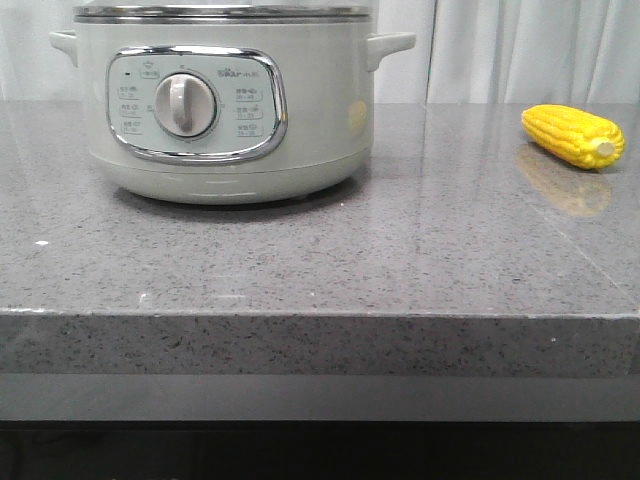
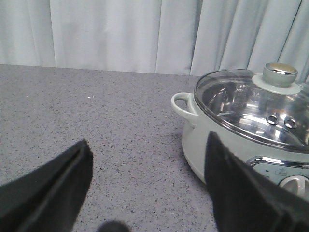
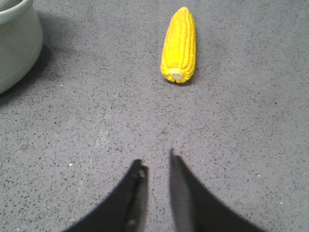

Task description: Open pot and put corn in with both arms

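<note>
— Where do your pincers stand?

— My left pincer (image 2: 145, 193) is spread wide and holds nothing; it hangs over the bare tabletop (image 2: 96, 121) beside the pot (image 2: 212, 140). My right pincer (image 3: 157, 188) has its fingers nearly together, a narrow gap between them, gripping nothing. The corn (image 3: 179, 44) lies ahead of it, stub end toward me, well apart from the fingertips.

— So which step is this?

— The very start, I judge. The glass lid (image 2: 246, 108) sits on the pot, so nothing is opened yet. Next my left pincer needs to reach the lid's knob (image 2: 280, 73) and close on it, while my right must spread before taking the cob.

— Anything you can't make out?

— In the front view the pot's top is cut off and neither arm shows. My right wrist view catches only the pot's edge. The panel markings are too small to read.
</note>
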